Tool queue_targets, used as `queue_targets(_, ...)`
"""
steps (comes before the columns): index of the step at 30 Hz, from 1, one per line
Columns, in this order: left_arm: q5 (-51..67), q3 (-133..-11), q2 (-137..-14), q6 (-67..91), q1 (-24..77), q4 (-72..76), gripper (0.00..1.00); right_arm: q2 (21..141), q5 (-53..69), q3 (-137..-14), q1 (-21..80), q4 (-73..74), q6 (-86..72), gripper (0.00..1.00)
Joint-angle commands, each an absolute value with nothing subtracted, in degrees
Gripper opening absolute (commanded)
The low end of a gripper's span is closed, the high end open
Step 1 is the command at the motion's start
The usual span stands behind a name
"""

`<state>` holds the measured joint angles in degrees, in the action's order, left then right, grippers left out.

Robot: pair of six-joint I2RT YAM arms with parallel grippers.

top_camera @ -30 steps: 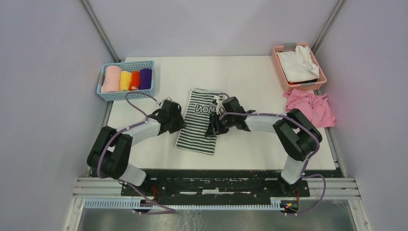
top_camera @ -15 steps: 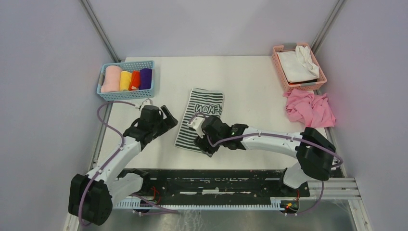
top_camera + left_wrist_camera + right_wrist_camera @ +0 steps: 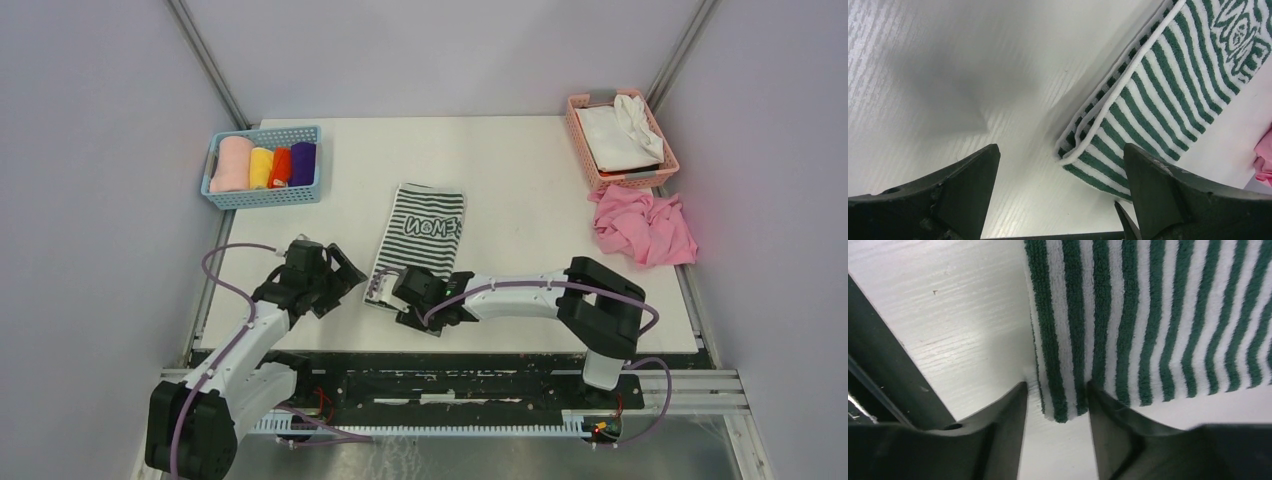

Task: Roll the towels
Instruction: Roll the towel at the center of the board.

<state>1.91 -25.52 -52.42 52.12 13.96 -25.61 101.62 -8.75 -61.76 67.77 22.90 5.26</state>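
White desk [image 3: 520, 170]: our striped towel [image 3: 422, 240] lies flat, unrolled; left fingers [image 3: 963, 195] wide, right fingers [image 3: 998, 435] narrow astride its near corner.

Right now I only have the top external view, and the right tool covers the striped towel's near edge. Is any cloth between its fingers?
Observer: Yes. In the right wrist view the right tool straddles a corner of the striped towel, and a narrow strip lies flat between its fingers.
Operator: Is the left tool holding anything?
Observer: No. The left tool is wide open, and only the bare table and a towel corner show between its fingers.
Operator: Is there a single layer at that corner?
Observer: No. The white-hemmed edge shows two layers there, so the towel is folded.
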Motion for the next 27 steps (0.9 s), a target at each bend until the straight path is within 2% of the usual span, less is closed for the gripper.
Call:
queue_targets(1,4.25,-25.29,-52.19,55.24,13.72,-25.05,0.99,104.33,-9.90,-64.14,67.86,23.12,6.51,0.49)
queue_targets(8,6.98,-22.95,-50.84,58.99,14.18,-22.93,0.94,103.10,-3.25,-64.78,66.10,22.38,0.59,0.02)
queue_targets(17,5.62,-20.12,-45.72,69.32,19.14,-21.12,0.92,97.83,14.10,-61.51,57.44,13.36,-13.57,0.01)
queue_targets(27,-0.87,-21.45,-52.27,75.13,23.36,-14.04,0.82,101.42,14.90,-62.54,56.29,12.04,-17.67,0.01)
